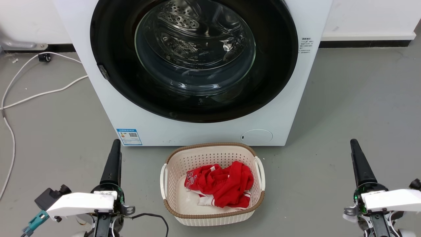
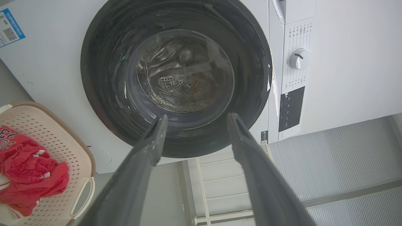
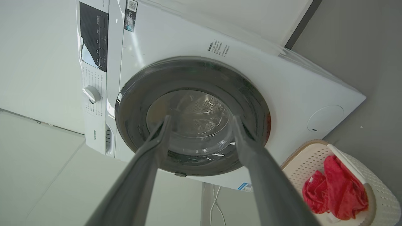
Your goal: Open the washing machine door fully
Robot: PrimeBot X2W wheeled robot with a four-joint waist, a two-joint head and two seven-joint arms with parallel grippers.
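While both arms sit low in the head view, the big white boxy front-loading washing machine (image 1: 158, 128) fills the upper centre of the frame. Its large round door (image 1: 194, 56), with a wide glossy black rim and a bulging clear glass centre, lies flat against the white front, closed. The left gripper (image 1: 115, 146) points up at the lower left and the right gripper (image 1: 354, 144) at the lower right, both well apart from the door. Seen edge-on there, their spread cannot be told. Between them, just below the machine, stands a cream perforated plastic basket (image 1: 210, 155) with a brown woven rim, holding a crumpled red garment (image 1: 227, 184).

Across the left wrist view, that gripper's two long dark fingers (image 2: 152, 147) stand wide apart with nothing between them, and the door sits at mid-frame beyond their tips.

Across the right wrist view, the right gripper's fingers (image 3: 252, 157) are likewise spread wide and empty, with the door at the centre behind them.
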